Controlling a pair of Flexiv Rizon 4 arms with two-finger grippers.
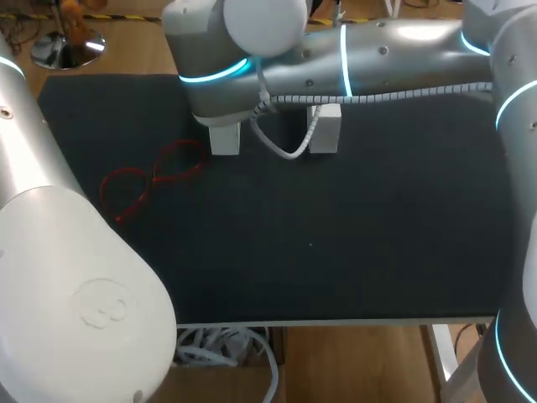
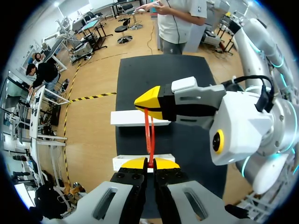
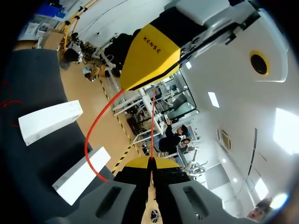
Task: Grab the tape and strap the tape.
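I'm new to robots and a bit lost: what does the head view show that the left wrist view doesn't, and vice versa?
Head view only: a looped red tape lying on the black mat. Left wrist view only: the left tool and right tool both pinching a slack red tape. Both: two white blocks and the mat.

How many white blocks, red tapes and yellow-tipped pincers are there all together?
White blocks: 2
Red tapes: 2, loose tape on the table, held tape between the pincers
Pincers: 2, left pincer, right pincer
Total: 6
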